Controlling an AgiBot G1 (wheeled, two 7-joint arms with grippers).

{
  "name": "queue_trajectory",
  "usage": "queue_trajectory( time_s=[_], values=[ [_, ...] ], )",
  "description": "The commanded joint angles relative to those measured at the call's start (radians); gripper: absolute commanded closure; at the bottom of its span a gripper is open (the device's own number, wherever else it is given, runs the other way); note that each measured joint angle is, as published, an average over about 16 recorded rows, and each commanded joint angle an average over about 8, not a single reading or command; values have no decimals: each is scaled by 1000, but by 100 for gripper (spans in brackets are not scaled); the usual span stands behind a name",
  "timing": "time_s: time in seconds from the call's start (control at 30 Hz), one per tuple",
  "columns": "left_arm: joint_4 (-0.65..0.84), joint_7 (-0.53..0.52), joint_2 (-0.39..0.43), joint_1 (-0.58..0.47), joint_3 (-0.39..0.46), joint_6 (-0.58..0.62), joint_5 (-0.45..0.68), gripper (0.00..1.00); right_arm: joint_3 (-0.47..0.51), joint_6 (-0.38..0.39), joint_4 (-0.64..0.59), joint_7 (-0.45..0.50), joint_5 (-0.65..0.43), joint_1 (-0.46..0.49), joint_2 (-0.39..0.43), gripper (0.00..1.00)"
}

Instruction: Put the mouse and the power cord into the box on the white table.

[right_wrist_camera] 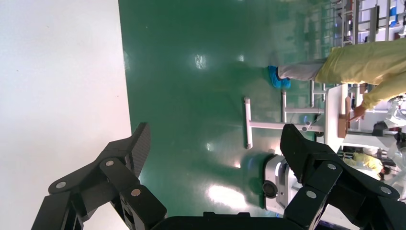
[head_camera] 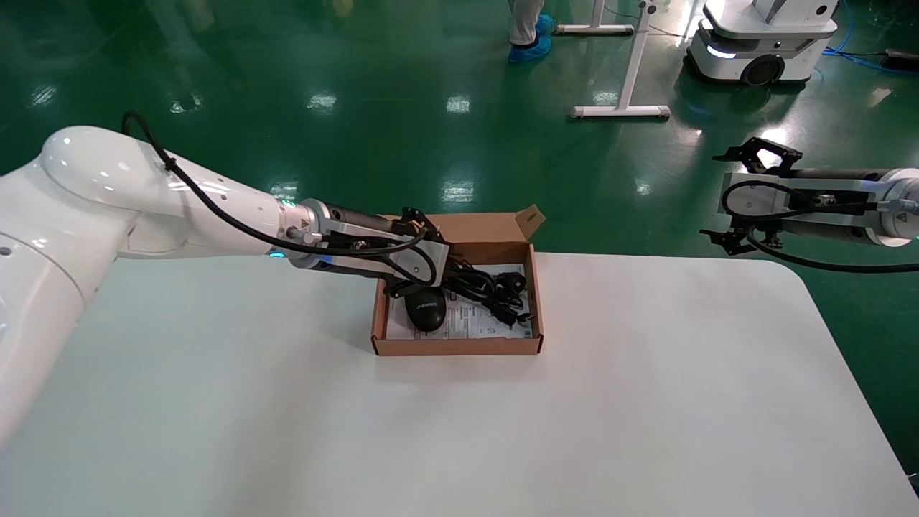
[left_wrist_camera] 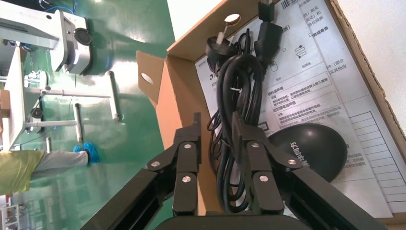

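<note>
The brown cardboard box stands open on the white table, near its far edge. Inside, on the printed sheet, lies the black mouse, close to the box's left end. Beside it the bundled power cord stretches toward the right wall, its plug lying at that end. My left gripper reaches into the box from the left, its narrow-set fingers opening around the cord's near strands. My right gripper hangs open and empty beyond the table's far right corner.
The box's lid flap stands up at the back. Beyond the table is green floor with a white stand, a mobile robot base and a person's feet in blue shoe covers.
</note>
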Motion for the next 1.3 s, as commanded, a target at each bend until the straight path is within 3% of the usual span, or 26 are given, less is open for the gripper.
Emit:
queue_trajectory(
  time_s=[0.03, 1.3],
  values=[
    [2, 1, 0, -1, -1, 0, 1, 0, -2, 0, -4, -4, -3, 2, -2, 0],
    [-654, -605, -460, 404, -312, 261, -502, 0, 252, -336, 784, 716, 410, -439, 250, 0]
  ],
)
